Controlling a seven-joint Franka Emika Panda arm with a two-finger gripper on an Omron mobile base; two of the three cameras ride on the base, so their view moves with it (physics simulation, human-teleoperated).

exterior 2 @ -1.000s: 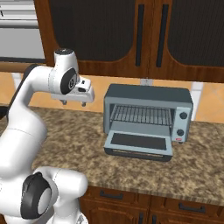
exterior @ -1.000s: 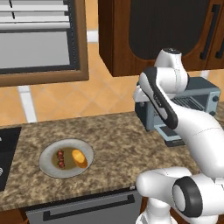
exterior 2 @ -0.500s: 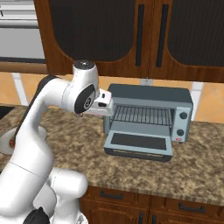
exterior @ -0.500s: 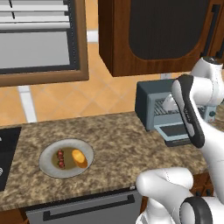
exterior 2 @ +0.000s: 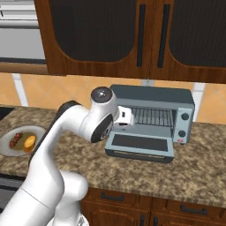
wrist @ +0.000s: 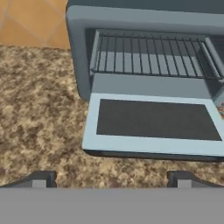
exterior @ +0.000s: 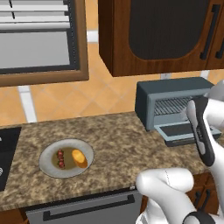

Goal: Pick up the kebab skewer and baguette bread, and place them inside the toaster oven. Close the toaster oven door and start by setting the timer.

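The kebab skewer (exterior: pixel 60 159) and the golden baguette bread (exterior: pixel 79 158) lie side by side on a grey plate (exterior: pixel 48 166) at the left of the counter, also seen as skewer (exterior 2: pixel 16 139) and bread (exterior 2: pixel 29 141). The blue-grey toaster oven (exterior 2: pixel 152 98) stands at the right, its wire rack (wrist: pixel 153 54) bare. Its door (wrist: pixel 153 122) lies folded down flat, glass up. My gripper (wrist: pixel 111 178) hovers in front of and a little above the door, facing into the oven. It is open, fingertips (wrist: pixel 43 178) wide apart, with nothing between them.
Dark wood wall cabinets (exterior 2: pixel 132 39) hang above the oven. Two knobs (exterior 2: pixel 184 125) sit on the oven's right edge. A black stove edge (exterior: pixel 6 153) borders the counter at far left. Speckled granite counter (exterior: pixel 118 144) stretches between plate and oven.
My arm has swung to the right, from above the counter's middle over to the front of the toaster oven. Plate, food and oven have not moved.
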